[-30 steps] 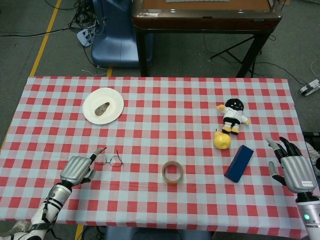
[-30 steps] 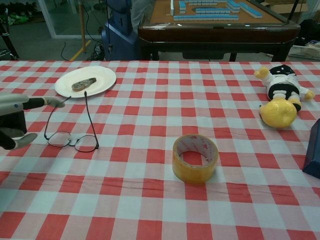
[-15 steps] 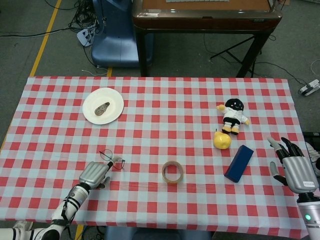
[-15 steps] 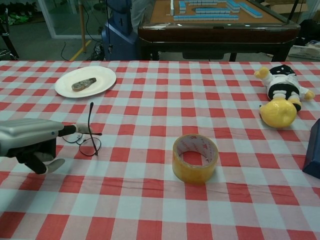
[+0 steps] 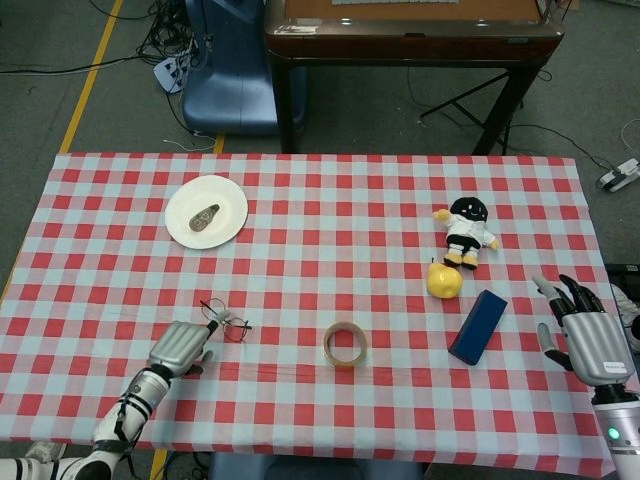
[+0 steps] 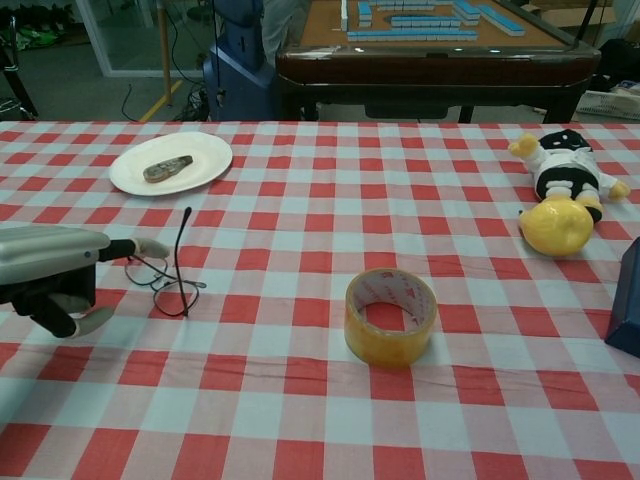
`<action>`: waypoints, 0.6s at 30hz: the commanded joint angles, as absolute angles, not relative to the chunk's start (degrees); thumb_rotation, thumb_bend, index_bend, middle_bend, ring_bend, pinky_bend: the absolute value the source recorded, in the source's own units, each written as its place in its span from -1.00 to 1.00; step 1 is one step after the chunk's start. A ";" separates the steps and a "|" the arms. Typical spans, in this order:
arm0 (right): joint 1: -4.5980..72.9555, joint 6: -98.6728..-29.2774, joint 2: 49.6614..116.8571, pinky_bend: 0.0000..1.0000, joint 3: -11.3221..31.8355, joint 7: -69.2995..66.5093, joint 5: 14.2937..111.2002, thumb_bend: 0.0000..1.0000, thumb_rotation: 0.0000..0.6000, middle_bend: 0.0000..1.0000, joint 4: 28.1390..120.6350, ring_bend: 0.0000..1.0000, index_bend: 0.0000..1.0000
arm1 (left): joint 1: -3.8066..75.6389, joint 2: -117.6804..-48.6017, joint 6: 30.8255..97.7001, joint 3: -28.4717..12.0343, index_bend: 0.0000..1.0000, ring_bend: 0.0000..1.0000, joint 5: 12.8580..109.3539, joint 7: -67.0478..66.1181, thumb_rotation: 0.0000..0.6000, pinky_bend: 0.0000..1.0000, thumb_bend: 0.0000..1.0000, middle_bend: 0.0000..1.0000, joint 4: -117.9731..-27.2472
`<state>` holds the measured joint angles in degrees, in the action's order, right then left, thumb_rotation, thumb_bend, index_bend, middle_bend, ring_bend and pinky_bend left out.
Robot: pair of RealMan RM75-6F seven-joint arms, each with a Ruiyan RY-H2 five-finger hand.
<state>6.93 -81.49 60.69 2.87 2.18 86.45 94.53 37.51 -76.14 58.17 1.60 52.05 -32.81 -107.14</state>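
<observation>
My left hand [image 5: 180, 346] [image 6: 48, 268] lies low over the table's front left. Its outstretched fingertip touches a pair of thin wire-framed glasses [image 5: 226, 322] [image 6: 160, 272], and its thumb hangs apart below. The glasses sit crumpled on the cloth with one temple arm sticking up. My right hand [image 5: 588, 338] hovers at the front right edge with its fingers spread and nothing in them. It shows only in the head view, just right of a dark blue box [image 5: 478, 326] [image 6: 627, 300].
A roll of yellow tape [image 5: 344, 344] [image 6: 390, 315] stands front centre. A yellow pear-like fruit [image 5: 444, 280] [image 6: 556, 226] touches a small doll [image 5: 466, 228] [image 6: 566, 170]. A white plate [image 5: 232, 210] [image 6: 205, 160] with a brown piece lies far left. A dark table stands behind.
My left hand slid right against the glasses, bunching them up and shifting them right, then drew back slightly left with the glasses staying about where they were. The right hand barely moved.
</observation>
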 commanded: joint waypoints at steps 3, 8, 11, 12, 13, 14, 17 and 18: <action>6.82 -81.63 60.64 -0.71 2.85 2.11 86.47 -0.02 1.00 -0.51 94.53 -0.84 -0.85 | 37.91 -76.66 57.14 1.82 -1.00 1.00 50.48 -32.90 1.00 1.00 0.09 1.00 -105.69; 6.68 -81.84 60.39 -0.71 2.84 2.09 86.51 -0.02 1.00 -0.51 94.65 -0.84 -0.85 | 38.22 -77.47 56.82 2.18 -1.00 1.00 49.14 -33.46 1.00 1.00 0.09 1.00 -104.52; 6.66 -81.86 60.35 -0.71 2.85 2.06 86.51 -0.02 1.00 -0.51 94.67 -0.84 -0.85 | 38.39 -77.68 56.72 2.29 -1.00 1.00 48.60 -33.61 1.00 1.00 0.09 1.00 -104.35; 6.68 -81.85 60.37 -0.71 2.86 2.04 86.52 -0.02 1.00 -0.51 94.68 -0.84 -0.85 | 38.45 -77.75 56.73 2.31 -1.00 1.00 48.47 -33.71 1.00 1.00 0.09 1.00 -104.27; 6.67 -81.84 60.39 -0.71 2.85 2.03 86.53 -0.02 1.00 -0.51 94.66 -0.84 -0.85 | 38.49 -77.83 56.72 2.34 -1.00 1.00 48.35 -33.75 1.00 1.00 0.09 1.00 -104.24; 6.68 -81.82 60.41 -0.71 2.84 2.01 86.54 -0.02 1.00 -0.51 94.64 -0.84 -0.85 | 38.51 -77.91 56.67 2.36 -1.00 1.00 48.23 -33.69 1.00 1.00 0.09 1.00 -104.25; 6.71 -81.80 60.43 -0.71 2.88 1.97 86.52 -0.02 1.00 -0.51 94.61 -0.84 -0.85 | 38.67 -78.00 56.29 2.48 -1.00 1.00 47.96 -33.55 1.00 1.00 0.09 1.00 -104.27; 6.71 -81.81 60.41 -0.71 2.90 1.97 86.53 -0.02 1.00 -0.51 94.61 -0.84 -0.85 | 38.71 -78.08 56.28 2.55 -1.00 1.00 47.91 -33.59 1.00 1.00 0.09 1.00 -104.21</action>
<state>6.71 -81.81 60.41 2.89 1.97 86.53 94.61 38.68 -78.05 56.29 2.52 47.92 -33.57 -104.24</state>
